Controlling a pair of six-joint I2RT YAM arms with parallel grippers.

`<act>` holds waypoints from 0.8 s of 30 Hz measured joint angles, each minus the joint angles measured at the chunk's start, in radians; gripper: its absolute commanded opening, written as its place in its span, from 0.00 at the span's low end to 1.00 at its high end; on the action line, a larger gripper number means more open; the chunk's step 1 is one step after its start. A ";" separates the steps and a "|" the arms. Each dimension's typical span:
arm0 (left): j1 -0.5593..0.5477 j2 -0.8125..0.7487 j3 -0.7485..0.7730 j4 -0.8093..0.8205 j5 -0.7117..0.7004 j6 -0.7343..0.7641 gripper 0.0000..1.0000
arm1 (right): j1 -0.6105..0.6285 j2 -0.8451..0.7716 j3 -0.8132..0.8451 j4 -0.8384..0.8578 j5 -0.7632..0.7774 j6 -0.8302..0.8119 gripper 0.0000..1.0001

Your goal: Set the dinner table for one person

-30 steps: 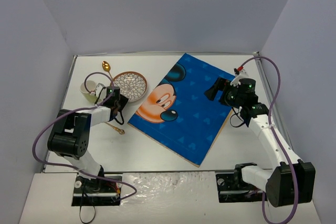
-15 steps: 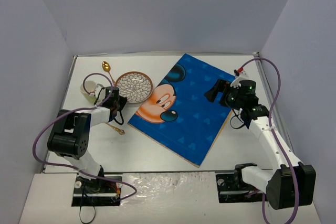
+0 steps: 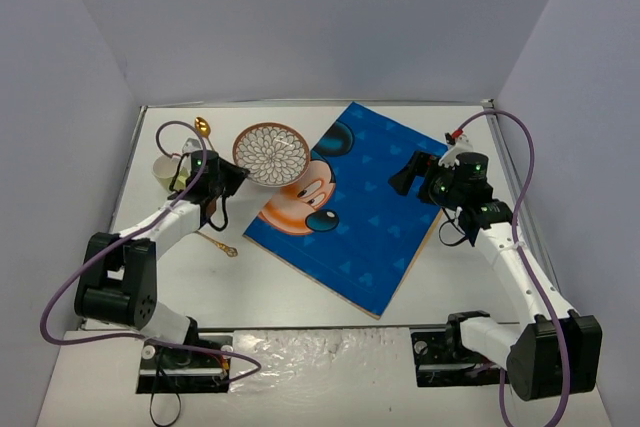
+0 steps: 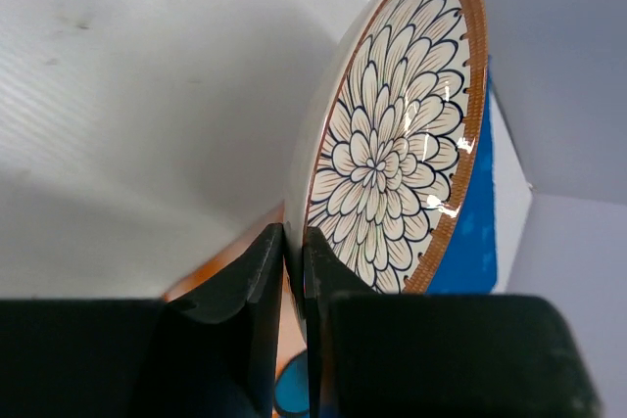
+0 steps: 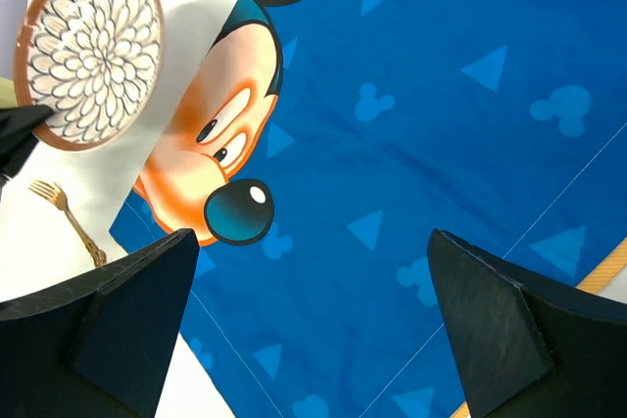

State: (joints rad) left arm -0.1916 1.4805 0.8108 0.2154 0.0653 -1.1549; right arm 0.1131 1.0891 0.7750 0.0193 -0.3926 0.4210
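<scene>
A round plate with a dark floral pattern and a brown rim hangs tilted above the dinner table, partly over the upper left corner of the blue cartoon-mouse placemat. My left gripper is shut on the plate's left rim. In the left wrist view the two black fingers pinch the edge of the plate. My right gripper hovers open above the right part of the placemat, with nothing between its fingers. The right wrist view also catches the plate.
A gold fork lies on the white tabletop left of the placemat. Near the far left corner are a gold spoon and a pale cup. Grey walls enclose the table on three sides.
The left gripper has shut on the plate's rim, then lifted and tilted it, carrying it up and to the right towards the placemat. The right arm has stayed put.
</scene>
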 measured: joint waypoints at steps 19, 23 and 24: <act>-0.361 0.302 0.232 0.108 0.290 0.003 0.00 | 0.000 -0.038 0.015 0.000 -0.001 -0.002 1.00; -0.390 0.373 0.267 0.132 0.295 0.003 0.00 | 0.000 -0.056 0.015 -0.002 -0.001 -0.003 1.00; -0.393 0.389 0.276 0.140 0.294 0.002 0.00 | 0.000 -0.060 0.015 -0.002 -0.001 -0.003 1.00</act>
State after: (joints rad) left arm -0.5844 1.8692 1.0870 0.3555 0.3594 -1.1528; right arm 0.1131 1.0294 0.7898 0.0169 -0.3939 0.4181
